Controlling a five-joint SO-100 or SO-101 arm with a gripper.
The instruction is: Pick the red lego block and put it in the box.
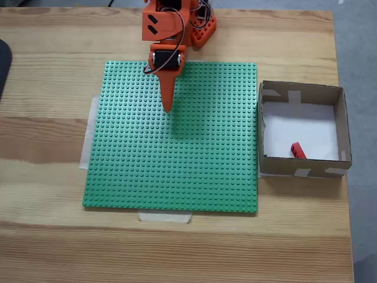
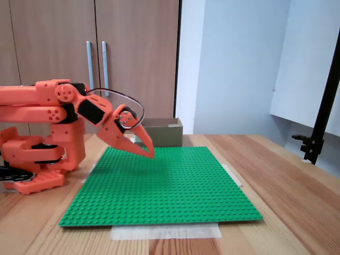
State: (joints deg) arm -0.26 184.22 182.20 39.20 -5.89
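Note:
The red lego block lies on the white floor of the box, close to its near wall, at the right of the table. The box also shows at the far end of the green plate in a fixed view, its inside hidden there. My orange gripper hangs over the upper left part of the green baseplate, far to the left of the box. Its fingers are closed to a point with nothing between them. From the side, the gripper tilts down, its tip just above the plate.
The baseplate is taped to the wooden table. The arm's orange base stands at the table's far edge. A dark object sits at the left edge. A black stand rises at the right.

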